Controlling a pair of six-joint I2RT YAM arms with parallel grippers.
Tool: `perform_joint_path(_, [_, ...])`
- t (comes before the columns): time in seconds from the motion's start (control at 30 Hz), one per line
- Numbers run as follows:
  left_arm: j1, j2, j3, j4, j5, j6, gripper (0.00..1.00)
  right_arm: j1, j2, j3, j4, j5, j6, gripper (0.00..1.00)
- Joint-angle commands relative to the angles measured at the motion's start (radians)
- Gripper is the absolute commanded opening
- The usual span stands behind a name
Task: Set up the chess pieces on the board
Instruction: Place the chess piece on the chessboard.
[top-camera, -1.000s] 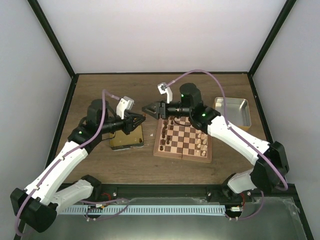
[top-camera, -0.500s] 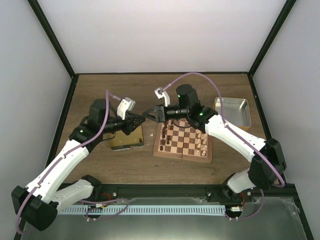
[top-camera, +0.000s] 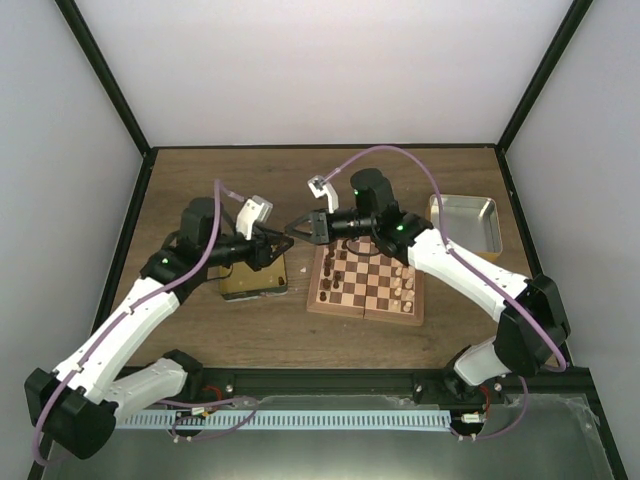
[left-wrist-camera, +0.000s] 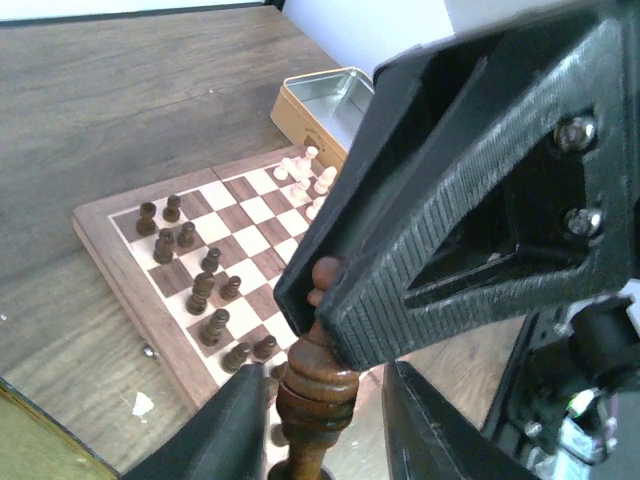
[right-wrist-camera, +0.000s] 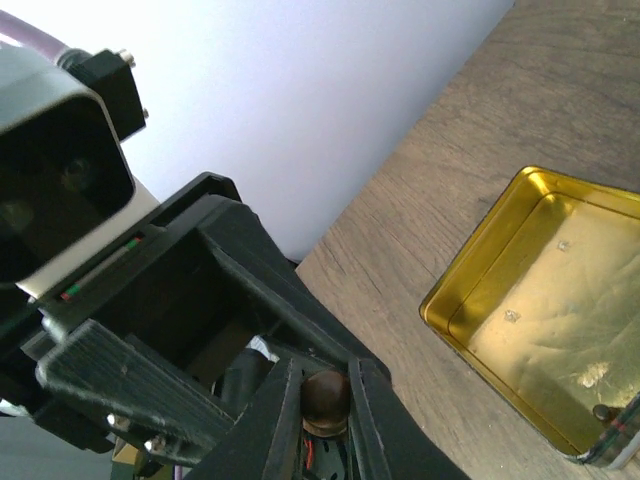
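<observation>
Above the table between the gold tin and the board, a dark brown chess piece (left-wrist-camera: 318, 385) stands upright in mid-air where both grippers meet. My right gripper (right-wrist-camera: 325, 400) is shut on its round head (right-wrist-camera: 325, 395). My left gripper (left-wrist-camera: 325, 425) is open around its lower body, with a gap on each side of the piece. In the top view the left gripper (top-camera: 278, 237) and the right gripper (top-camera: 298, 229) are tip to tip. The board (top-camera: 365, 308) holds dark pieces (left-wrist-camera: 200, 290) along its left side and pale pieces (left-wrist-camera: 300, 180) on its right.
A gold tin (top-camera: 255, 278) lies under the left arm, left of the board; the right wrist view shows one small piece in its corner (right-wrist-camera: 600, 412). A silver tin (top-camera: 465, 222) stands at the back right, beyond the board.
My right gripper closed on the head of the dark piece. The left jaws have eased apart off the piece.
</observation>
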Motion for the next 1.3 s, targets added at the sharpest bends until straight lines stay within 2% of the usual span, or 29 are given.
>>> perform_joint_path(0.0, [-0.002,0.012,0.014,0.018,0.001,-0.043,0.41,0.007,-0.008,0.015,0.070,0.021,0.010,0.04])
perform_joint_path(0.07, [-0.001,0.022,-0.016,0.049,-0.039,-0.111,0.55,0.007,-0.010,-0.001,0.103,0.053,0.023,0.04])
perform_joint_path(0.13, [0.000,0.034,-0.042,0.075,-0.041,-0.161,0.59,0.006,-0.010,-0.015,0.135,0.083,0.035,0.04])
perform_joint_path(0.23, [0.001,0.024,-0.071,0.116,-0.072,-0.239,0.72,0.006,-0.010,-0.039,0.186,0.124,0.056,0.03])
perform_joint_path(0.33, [0.001,-0.020,-0.109,0.191,-0.075,-0.320,0.80,0.006,-0.027,-0.073,0.261,0.153,0.082,0.04])
perform_joint_path(0.47, [0.003,-0.113,-0.177,0.330,-0.069,-0.426,0.84,0.006,-0.069,-0.142,0.417,0.147,0.157,0.03])
perform_joint_path(0.53, [0.003,-0.156,-0.214,0.407,-0.053,-0.499,0.84,0.006,-0.092,-0.191,0.518,0.124,0.210,0.03])
perform_joint_path(0.57, [0.003,-0.210,-0.263,0.532,-0.026,-0.602,0.83,0.007,-0.108,-0.228,0.627,0.102,0.281,0.03])
perform_joint_path(0.7, [0.003,-0.228,-0.281,0.644,-0.012,-0.698,0.83,0.011,-0.133,-0.263,0.792,0.089,0.375,0.03])
perform_joint_path(0.93, [0.003,-0.284,-0.277,0.760,-0.045,-0.812,0.82,0.020,-0.129,-0.259,0.895,0.073,0.469,0.03])
perform_joint_path(1.07, [0.003,-0.266,-0.264,0.850,-0.029,-0.867,0.71,0.031,-0.130,-0.248,0.899,0.072,0.478,0.03])
perform_joint_path(1.17, [0.003,-0.241,-0.250,0.852,0.000,-0.875,0.58,0.036,-0.125,-0.234,0.890,0.078,0.476,0.04])
perform_joint_path(1.27, [0.003,-0.240,-0.247,0.817,-0.005,-0.862,0.50,0.039,-0.116,-0.226,0.905,0.081,0.486,0.04])
